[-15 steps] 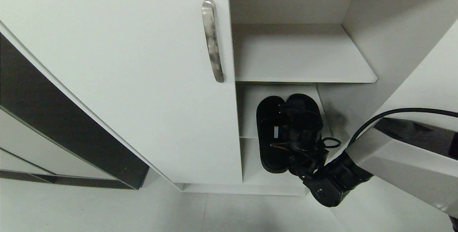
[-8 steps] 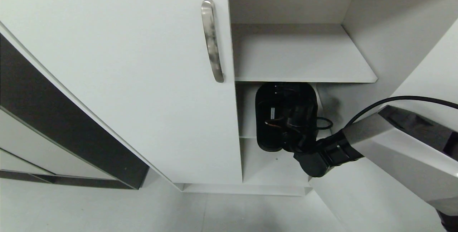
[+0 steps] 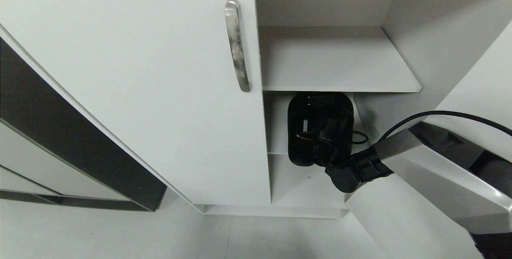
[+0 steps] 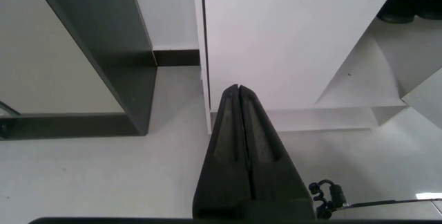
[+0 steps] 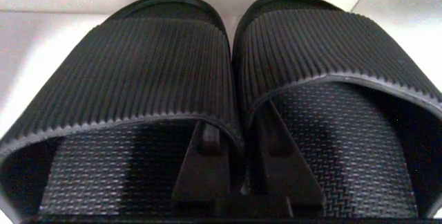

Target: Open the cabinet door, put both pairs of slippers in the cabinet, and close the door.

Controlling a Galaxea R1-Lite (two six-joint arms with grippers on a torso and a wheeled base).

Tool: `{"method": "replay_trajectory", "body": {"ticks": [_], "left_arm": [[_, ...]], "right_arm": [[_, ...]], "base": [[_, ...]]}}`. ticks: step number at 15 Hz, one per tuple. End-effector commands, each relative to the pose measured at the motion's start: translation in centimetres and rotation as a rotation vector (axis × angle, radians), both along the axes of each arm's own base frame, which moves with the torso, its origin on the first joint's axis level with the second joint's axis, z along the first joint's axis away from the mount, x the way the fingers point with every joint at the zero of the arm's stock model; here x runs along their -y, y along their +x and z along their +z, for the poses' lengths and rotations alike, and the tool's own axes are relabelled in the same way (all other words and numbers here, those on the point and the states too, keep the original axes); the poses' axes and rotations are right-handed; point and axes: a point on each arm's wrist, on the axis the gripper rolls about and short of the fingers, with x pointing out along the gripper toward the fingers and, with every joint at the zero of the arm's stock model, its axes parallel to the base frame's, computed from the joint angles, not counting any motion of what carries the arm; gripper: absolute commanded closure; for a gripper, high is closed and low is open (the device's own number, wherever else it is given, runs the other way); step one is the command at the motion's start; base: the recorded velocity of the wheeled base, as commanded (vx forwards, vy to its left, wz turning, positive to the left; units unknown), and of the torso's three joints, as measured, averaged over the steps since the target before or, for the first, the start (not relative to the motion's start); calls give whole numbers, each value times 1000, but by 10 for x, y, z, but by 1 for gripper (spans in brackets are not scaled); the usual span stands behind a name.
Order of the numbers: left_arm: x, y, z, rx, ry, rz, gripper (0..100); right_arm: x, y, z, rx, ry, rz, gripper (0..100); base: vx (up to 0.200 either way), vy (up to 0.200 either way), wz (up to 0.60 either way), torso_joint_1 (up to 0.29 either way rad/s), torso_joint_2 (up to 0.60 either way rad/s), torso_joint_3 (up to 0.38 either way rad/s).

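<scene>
- The slippers (image 3: 320, 125), a black pair, sit just right of centre in the head view, toes tucked under the upper shelf (image 3: 340, 63), beside the shut door (image 3: 140, 71).
- The right gripper (image 5: 240, 148) pinches their touching inner sides together, one finger in each.
- They look light, rubbery and bendy. The ribbed tops should resist slipping, so this pinch suits.
- The left gripper (image 4: 238, 134) is clenched on nothing.

Nothing here can be read: no word, number or sign is legible on any surface. In the head view a small pale tag (image 3: 305, 125) sits on the black slippers (image 3: 308, 107), but whatever is printed on it is too small to make out.
</scene>
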Motion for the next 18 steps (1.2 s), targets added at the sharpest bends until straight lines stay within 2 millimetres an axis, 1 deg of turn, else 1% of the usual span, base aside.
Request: {"method": "replay_trajectory", "body": {"ticks": [1, 2, 3, 6, 9, 11, 12, 13, 15, 16, 17, 18], "left_arm": [[0, 0, 0, -1, 0, 0, 100], [0, 0, 0, -1, 0, 0, 100], [0, 0, 0, -1, 0, 0, 100], [0, 0, 0, -1, 0, 0, 100], [0, 0, 0, -1, 1, 0, 100], [0, 0, 0, -1, 1, 0, 100], [0, 0, 0, -1, 1, 0, 100], [0, 0, 0, 1, 3, 0, 100], [0, 0, 0, -1, 4, 0, 100], [0, 0, 0, -1, 4, 0, 100], [0, 0, 0, -1, 4, 0, 100], [0, 0, 0, -1, 6, 0, 100]], "right_arm": [[0, 1, -3, -4, -3, -2, 100], [0, 1, -3, -4, -3, -1, 100], [0, 1, -3, -6, -4, -2, 0], [1, -5, -5, -19, -14, 2, 0], [6, -31, 4, -31, -23, 25, 0], [11, -50, 9, -24, -17, 38, 0], [16, -69, 15, -20, -15, 56, 0], [20, -86, 17, -27, -21, 75, 0], [27, -117, 14, -48, -37, 113, 0], [29, -122, 13, -50, -39, 119, 0], [30, -132, 12, -59, -47, 134, 0], [28, -137, 13, -58, -48, 148, 0]], "base": [[0, 0, 0, 0, 0, 0], [0, 0, 0, 0, 0, 0], [0, 0, 0, 0, 0, 0], [0, 0, 0, 0, 0, 0], [0, 0, 0, 0, 0, 0], [0, 0, 0, 0, 0, 0], [0, 0, 0, 0, 0, 0], [0, 0, 0, 0, 0, 0], [0, 0, 0, 0, 0, 0], [0, 0, 0, 0, 0, 0], [0, 0, 0, 0, 0, 0], [0, 0, 0, 0, 0, 0]]}}
